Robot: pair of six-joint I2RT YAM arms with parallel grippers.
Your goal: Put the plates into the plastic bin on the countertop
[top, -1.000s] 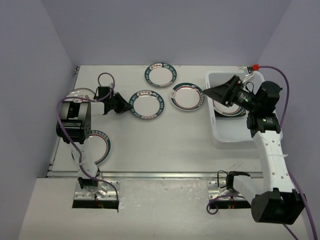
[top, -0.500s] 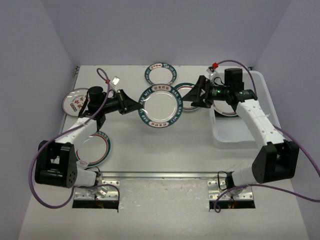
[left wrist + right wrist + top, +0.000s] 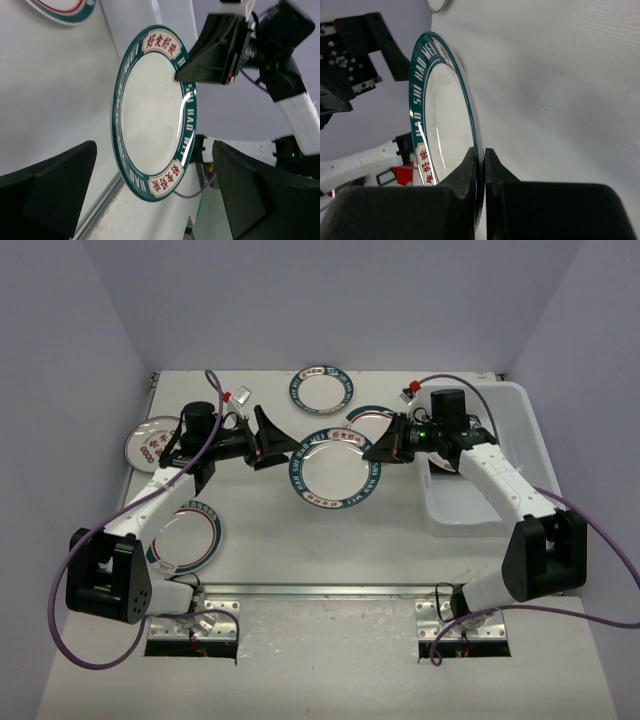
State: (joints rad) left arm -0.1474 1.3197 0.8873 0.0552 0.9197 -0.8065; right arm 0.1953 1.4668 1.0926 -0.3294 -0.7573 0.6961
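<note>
A round white plate with a teal rim hangs tilted above the countertop, between the two arms. My right gripper is shut on its right rim, and the pads pinch the edge. My left gripper stands open just left of the plate, its fingers wide on either side and apart from it. The plastic bin sits at the right, with a plate in it partly hidden by the right arm.
More plates lie on the countertop: one at the back, one half hidden behind the held plate, one with red medallions at the far left, one at the near left. A metal rail runs along the near edge.
The left gripper has let go of the plate and opened. The right gripper has shut on the plate's rim. The plate has shifted slightly right and toward the near edge.
</note>
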